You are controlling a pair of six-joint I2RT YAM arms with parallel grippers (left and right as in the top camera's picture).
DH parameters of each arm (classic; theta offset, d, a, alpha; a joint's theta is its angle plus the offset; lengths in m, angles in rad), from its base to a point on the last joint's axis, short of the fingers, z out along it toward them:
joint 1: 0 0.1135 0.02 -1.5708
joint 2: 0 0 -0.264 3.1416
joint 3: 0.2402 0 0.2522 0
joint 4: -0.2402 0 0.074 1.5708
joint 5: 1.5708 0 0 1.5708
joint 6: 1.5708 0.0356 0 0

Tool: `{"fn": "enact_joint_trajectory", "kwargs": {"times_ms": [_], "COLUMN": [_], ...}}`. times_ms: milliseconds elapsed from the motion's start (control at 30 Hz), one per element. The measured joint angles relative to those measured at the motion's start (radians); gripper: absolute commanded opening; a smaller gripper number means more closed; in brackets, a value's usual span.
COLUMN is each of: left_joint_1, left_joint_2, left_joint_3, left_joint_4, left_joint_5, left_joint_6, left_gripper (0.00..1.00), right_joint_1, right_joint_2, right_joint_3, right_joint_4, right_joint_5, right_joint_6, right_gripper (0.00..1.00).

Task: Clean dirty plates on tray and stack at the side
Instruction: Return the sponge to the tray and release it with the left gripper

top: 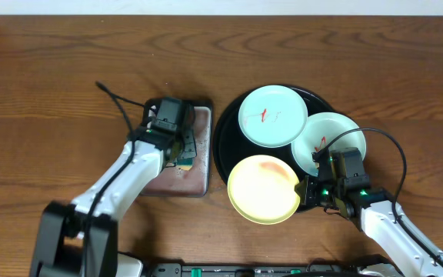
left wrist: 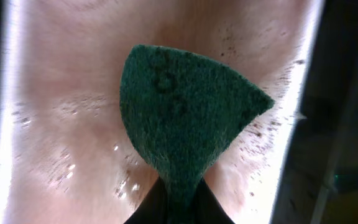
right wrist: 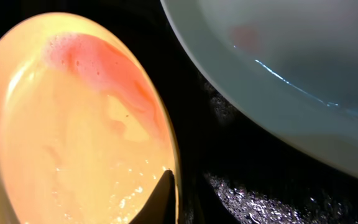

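Note:
Three plates lie on the black tray (top: 223,131). A mint plate (top: 273,115) with red smears is at the back, and a second mint plate (top: 331,141) is at the right. The yellow plate (top: 262,188) is at the front, with a pink foamy smear (right wrist: 98,62) on it. My right gripper (top: 306,191) is shut on the yellow plate's right rim (right wrist: 174,155), one finger (right wrist: 163,199) inside the rim. My left gripper (top: 179,150) hangs over the grey metal tray (top: 198,181), shut on a teal sponge (left wrist: 185,118).
The grey metal tray (left wrist: 61,93) is wet and speckled, and stands just left of the black tray. The second mint plate (right wrist: 291,74) lies close beside the yellow plate, with bare black tray (right wrist: 229,162) between them. Brown wooden table (top: 52,92) surrounds both trays.

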Motion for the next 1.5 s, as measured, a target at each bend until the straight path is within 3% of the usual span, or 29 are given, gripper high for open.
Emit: {"fn": "enact_joint_trajectory", "kwargs": {"times_ms": [33,133,167,300,667,733,767,867,933,1233,1267,1300,1333,1367,1500], "left_joint_1": [0.0,0.0,0.0,0.0,0.0,0.0,0.0,0.0,0.0,0.002,0.002,0.002,0.002,0.002,0.002], "left_joint_2": [0.018,0.059,0.066,0.074,0.074,0.074,0.074,0.074,0.074,0.074,0.074,0.074,0.074,0.074,0.067], "left_joint_3": [0.0,0.0,0.0,0.0,-0.008,-0.021,-0.029,-0.05,-0.055,-0.055,-0.055,-0.055,-0.055,-0.055,-0.055], "left_joint_4": [0.006,0.022,0.023,0.023,-0.009,-0.009,-0.009,-0.01,-0.018,-0.014,-0.014,-0.014,-0.014,-0.015,-0.01], "left_joint_5": [0.0,0.0,-0.001,0.0,0.0,0.0,0.0,0.001,-0.002,-0.005,-0.005,-0.005,-0.005,-0.005,-0.013], "left_joint_6": [0.007,0.03,0.037,0.052,0.052,0.053,0.052,0.056,0.065,0.091,0.097,0.1,0.104,0.116,0.126], "left_gripper": [0.14,0.6,0.66,0.74,0.74,0.72,0.66,0.27,0.11,0.08,0.23,0.49,0.68,0.75,0.78], "right_joint_1": [0.0,0.0,0.0,0.0,0.0,0.0,0.0,0.0,0.0,0.0,0.0,0.0,0.0,0.0,0.0], "right_joint_2": [0.0,0.0,0.0,0.0,0.0,0.0,0.0,0.0,0.0,0.0,0.0,0.0,0.0,0.0,0.0], "right_joint_3": [0.0,0.0,0.0,0.0,0.0,0.0,0.0,0.0,0.0,0.0,0.0,0.0,0.0,0.0,0.0], "right_joint_4": [0.002,0.003,0.003,0.006,-0.002,-0.008,-0.009,-0.009,-0.009,-0.009,-0.009,-0.009,-0.009,-0.009,-0.009], "right_joint_5": [0.0,-0.001,-0.001,0.0,-0.016,-0.025,-0.028,-0.033,-0.035,-0.038,-0.038,-0.038,-0.038,-0.038,-0.039], "right_joint_6": [0.0,0.0,0.0,0.001,0.0,0.0,0.0,0.0,0.0,0.0,0.0,0.0,0.0,0.0,0.0], "right_gripper": [0.06,0.06,0.06,0.12,0.11,0.1,0.09,0.09,0.08,0.08,0.08,0.08,0.08,0.08,0.09]}}
